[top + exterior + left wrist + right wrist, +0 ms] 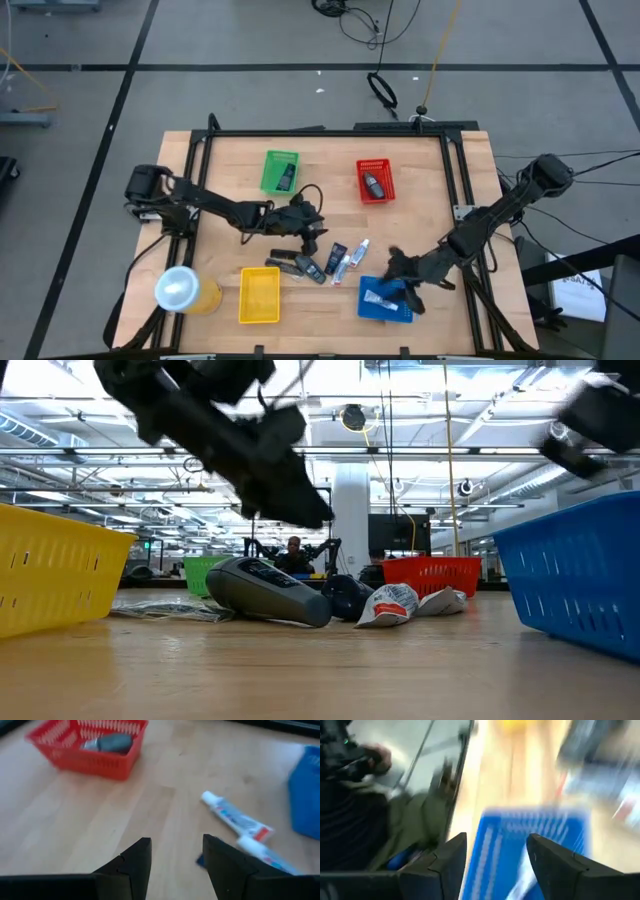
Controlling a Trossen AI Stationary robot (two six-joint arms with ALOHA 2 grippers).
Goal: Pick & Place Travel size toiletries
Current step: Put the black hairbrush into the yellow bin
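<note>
1. The left pincer [312,236], fingers parted and empty, is held above the bare wooden bench beside loose white toothpaste tubes [352,260].
2. A centred, square descent is advised.
3. The right pincer [398,272], also parted and empty, is poised over the blue plastic basket [372,312].

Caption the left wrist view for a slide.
Open left end effector above the table, toothpaste tubes ahead, red basket beyond.

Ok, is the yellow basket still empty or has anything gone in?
Empty. From above, the yellow basket shows only its bare yellow floor, while loose toiletries lie on the table beside it.
</note>
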